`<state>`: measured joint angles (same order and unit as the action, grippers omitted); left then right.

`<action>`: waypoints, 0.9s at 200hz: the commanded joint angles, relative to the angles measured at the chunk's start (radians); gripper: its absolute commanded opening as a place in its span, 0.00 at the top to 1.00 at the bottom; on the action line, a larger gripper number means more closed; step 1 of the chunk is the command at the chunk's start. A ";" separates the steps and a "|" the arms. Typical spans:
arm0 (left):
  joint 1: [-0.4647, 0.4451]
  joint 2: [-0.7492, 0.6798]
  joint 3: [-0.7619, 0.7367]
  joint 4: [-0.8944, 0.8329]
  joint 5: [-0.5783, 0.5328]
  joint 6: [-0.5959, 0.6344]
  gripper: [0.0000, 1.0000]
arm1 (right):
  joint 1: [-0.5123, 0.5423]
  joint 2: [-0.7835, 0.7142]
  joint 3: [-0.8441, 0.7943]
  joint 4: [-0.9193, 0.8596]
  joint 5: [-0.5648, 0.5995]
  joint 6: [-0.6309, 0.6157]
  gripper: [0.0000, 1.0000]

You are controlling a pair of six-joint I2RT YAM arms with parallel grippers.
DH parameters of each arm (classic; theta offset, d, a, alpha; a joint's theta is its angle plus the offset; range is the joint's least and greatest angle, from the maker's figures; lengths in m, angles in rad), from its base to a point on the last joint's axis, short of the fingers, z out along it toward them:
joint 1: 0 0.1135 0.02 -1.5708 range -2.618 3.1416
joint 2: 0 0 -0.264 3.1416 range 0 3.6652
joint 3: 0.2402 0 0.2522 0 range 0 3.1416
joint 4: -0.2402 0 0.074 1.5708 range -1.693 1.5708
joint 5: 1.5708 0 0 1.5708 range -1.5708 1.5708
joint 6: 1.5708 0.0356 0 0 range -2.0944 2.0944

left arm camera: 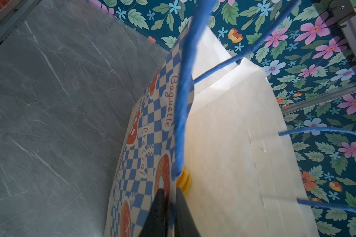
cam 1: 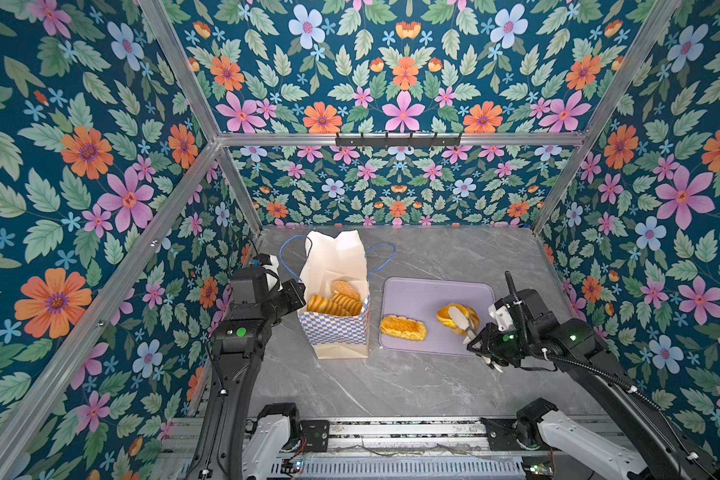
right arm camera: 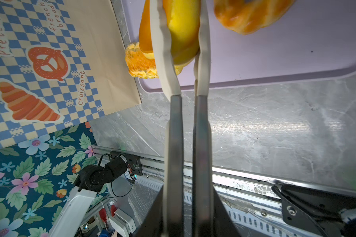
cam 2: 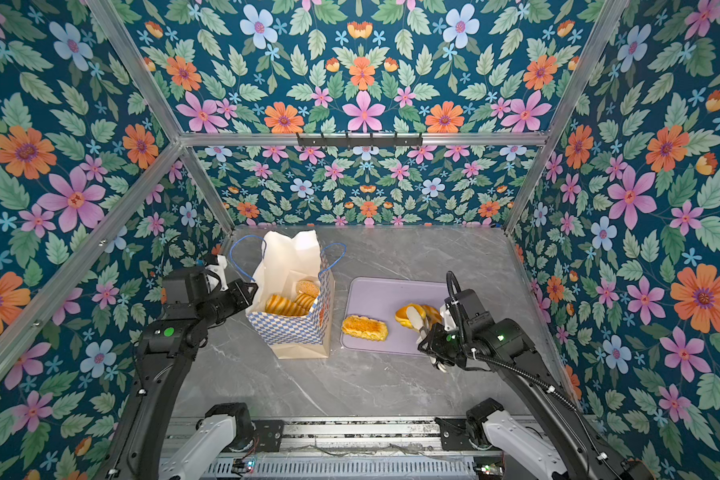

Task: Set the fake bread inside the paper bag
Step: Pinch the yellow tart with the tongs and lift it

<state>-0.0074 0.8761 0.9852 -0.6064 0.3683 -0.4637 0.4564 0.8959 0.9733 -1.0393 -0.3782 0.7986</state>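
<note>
Fake bread (cam 1: 333, 306): several pieces already lie inside the paper bag (cam 1: 341, 332). These are ridged golden loaves toward its near side, with a sesame bun (cam 1: 345, 289) behind them.

Three pieces are outside, two on the lilac tray (cam 1: 433, 291), which lies just right of the bag, and one held up above it.
- Long loaf (cam 1: 403, 327): flat near the tray's front left corner, apart from the other two.
- Yellow pastry (right arm camera: 183, 37): between the white pads of the right gripper (right arm camera: 180, 12). The jaws are clamped on it from both sides and the pads bow outward around it (it is clear of the tray surface).
- Braided pastry (right arm camera: 251, 16): on the tray lower than the held one.

The bag stands upright on the grey marbled table (cam 1: 391, 382). Its mouth is open and its cord handles splay out to either side.

The left gripper (left arm camera: 170, 191) is at the bag's left wall. Its black fingers are drawn together on the paper rim, right where a blue cord handle (left arm camera: 183, 102) runs down to the rim. The paper is pinched between them.
</note>
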 commanded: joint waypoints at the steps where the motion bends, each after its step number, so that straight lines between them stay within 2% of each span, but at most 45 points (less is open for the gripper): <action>1: 0.000 -0.006 0.003 -0.002 0.006 0.007 0.87 | 0.001 0.016 0.034 0.007 0.037 -0.039 0.71; 76: 0.000 -0.004 -0.004 -0.004 0.005 -0.001 0.92 | 0.000 0.075 0.144 0.013 0.095 -0.080 0.72; 180: 0.000 -0.003 -0.014 0.004 0.006 -0.012 0.91 | -0.001 0.123 0.260 0.051 0.143 -0.107 0.71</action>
<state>-0.0074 0.8722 0.9741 -0.6048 0.3687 -0.4698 0.4553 1.0168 1.2221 -1.0248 -0.2584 0.7090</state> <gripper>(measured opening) 0.086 0.284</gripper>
